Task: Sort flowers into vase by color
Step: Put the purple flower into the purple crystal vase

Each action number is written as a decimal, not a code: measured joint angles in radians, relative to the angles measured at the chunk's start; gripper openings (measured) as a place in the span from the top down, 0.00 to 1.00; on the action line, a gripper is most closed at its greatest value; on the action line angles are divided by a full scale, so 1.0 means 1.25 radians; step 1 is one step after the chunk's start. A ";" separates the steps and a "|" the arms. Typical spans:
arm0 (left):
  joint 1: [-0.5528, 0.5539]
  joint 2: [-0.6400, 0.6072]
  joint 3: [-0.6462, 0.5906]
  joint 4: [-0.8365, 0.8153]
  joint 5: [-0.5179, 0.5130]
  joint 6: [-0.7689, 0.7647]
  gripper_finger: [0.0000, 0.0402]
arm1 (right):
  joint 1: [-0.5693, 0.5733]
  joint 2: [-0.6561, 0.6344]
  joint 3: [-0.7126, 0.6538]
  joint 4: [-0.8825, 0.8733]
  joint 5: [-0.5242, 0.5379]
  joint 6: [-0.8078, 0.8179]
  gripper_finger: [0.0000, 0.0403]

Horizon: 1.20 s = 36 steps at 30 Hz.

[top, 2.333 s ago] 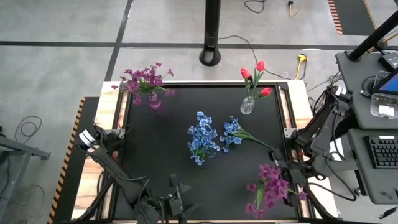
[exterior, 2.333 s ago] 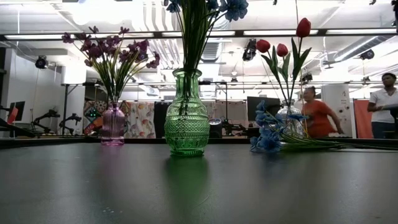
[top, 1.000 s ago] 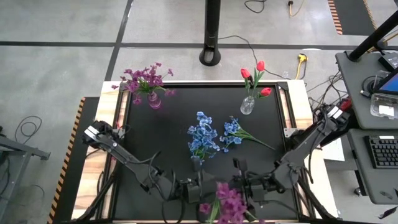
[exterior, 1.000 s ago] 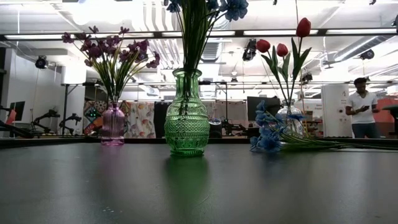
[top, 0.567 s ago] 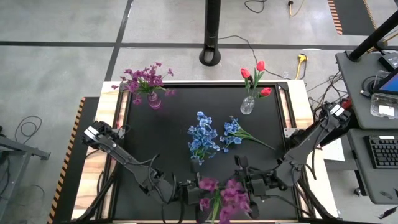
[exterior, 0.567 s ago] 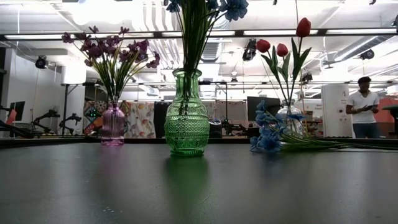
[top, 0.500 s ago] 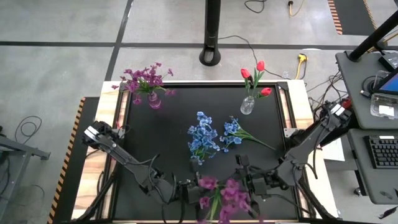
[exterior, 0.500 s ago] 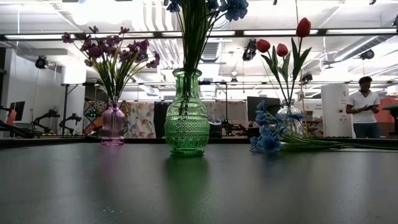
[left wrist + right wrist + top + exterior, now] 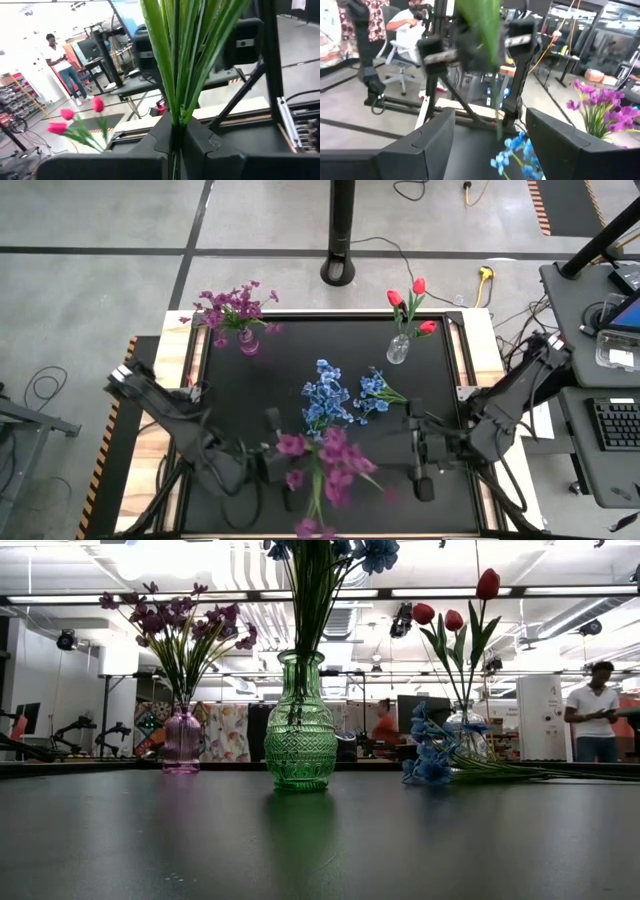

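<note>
My left gripper [image 9: 288, 476] is shut on a bunch of purple flowers [image 9: 322, 463] above the table's near middle. My right gripper [image 9: 408, 452] stands open to the bunch's right and holds nothing; in its wrist view its fingers [image 9: 422, 145] are wide apart. More purple flowers stand in a pink vase [image 9: 247, 340] at the far left. Red tulips stand in a clear vase [image 9: 398, 350] at the far right. Blue flowers stand in a green vase [image 9: 300, 730] at the middle. Another blue bunch [image 9: 376, 394] lies flat on the table beside it. My left gripper pinches the bunch's green stems [image 9: 175, 116] between its two fingers [image 9: 200, 142]. The fingers reach in level and lie across the stems. The bunch stands about upright, its leaves rising above the fingers, lifted clear of the table.
The black mat [image 9: 250, 400] has bare room between the vases and along its near edge. A black pole base [image 9: 340, 272] stands beyond the far edge. People move in the room behind the table [image 9: 595, 710].
The purple bunch has passed from my right gripper to my left: the left has shut on the stems and the right has opened and let go. The left has carried the bunch slightly up and toward the far-left; the right has drawn back slightly toward the right.
</note>
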 joint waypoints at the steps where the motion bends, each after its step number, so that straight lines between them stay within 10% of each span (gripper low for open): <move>1: -0.001 -0.018 0.000 -0.024 -0.007 0.000 0.99 | 0.000 -0.005 0.000 -0.014 0.000 0.007 0.41; 10: 0.009 -0.199 -0.107 -0.115 -0.103 -0.041 0.99 | 0.000 -0.012 -0.003 -0.126 -0.001 0.070 0.41; 24: 0.261 -0.586 -0.604 -0.012 -0.116 -0.126 0.99 | -0.020 -0.011 -0.035 -0.156 -0.001 0.079 0.41; 36: 0.579 -0.780 -0.899 0.389 0.125 0.015 0.99 | -0.079 -0.011 -0.063 -0.156 -0.001 0.099 0.40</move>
